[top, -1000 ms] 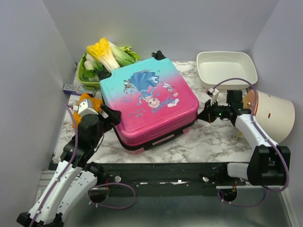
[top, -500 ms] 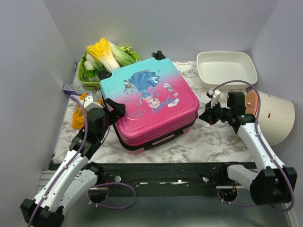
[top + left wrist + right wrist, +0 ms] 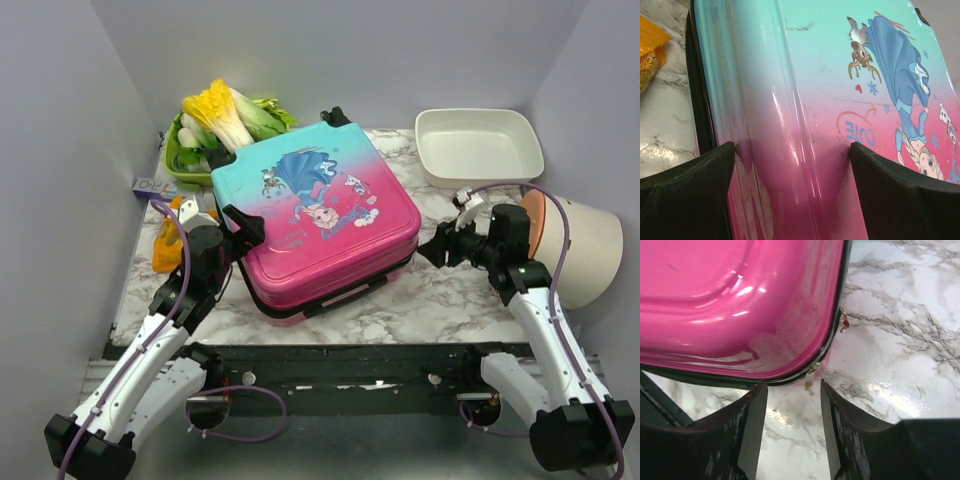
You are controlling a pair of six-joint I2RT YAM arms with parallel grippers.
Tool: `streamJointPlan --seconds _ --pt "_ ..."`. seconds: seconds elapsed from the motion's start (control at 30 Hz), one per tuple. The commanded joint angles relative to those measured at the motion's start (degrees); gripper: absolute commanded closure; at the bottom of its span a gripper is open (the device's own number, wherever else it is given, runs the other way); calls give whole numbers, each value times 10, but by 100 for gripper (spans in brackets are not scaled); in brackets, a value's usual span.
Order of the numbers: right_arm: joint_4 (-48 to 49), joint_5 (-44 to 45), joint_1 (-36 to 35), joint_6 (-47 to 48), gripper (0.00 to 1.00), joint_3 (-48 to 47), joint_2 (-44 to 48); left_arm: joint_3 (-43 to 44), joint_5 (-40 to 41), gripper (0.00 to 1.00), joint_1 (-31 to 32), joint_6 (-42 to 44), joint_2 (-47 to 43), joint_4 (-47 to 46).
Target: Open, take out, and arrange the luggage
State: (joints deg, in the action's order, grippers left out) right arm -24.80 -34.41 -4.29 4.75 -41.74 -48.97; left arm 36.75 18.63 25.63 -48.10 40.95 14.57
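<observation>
The closed luggage [image 3: 315, 215] lay flat on the counter [image 3: 900, 340], the left fingers [image 3: 685, 190] spread wide astride its left edge, the right fingers [image 3: 715, 440] parted, empty, just short of its zipper pull [image 3: 809, 381].

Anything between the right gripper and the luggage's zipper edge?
Nothing visible. The right gripper is open just short of the luggage corner. Only bare marble table shows in the gap up to the zipper tab on the seam.
</observation>
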Motion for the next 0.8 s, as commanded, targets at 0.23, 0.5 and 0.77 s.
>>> streamJointPlan --seconds 0.23,0.5,0.77 --pt "-59 -26 -2 258 38 -34 -118 22 -20 1 11 56 40 25" --pt "11 -89 -1 325 37 -7 -159 26 -18 1 11 64 41 16" --pt "27 -152 -1 365 37 -26 -247 22 -8 1 11 64 26 20"
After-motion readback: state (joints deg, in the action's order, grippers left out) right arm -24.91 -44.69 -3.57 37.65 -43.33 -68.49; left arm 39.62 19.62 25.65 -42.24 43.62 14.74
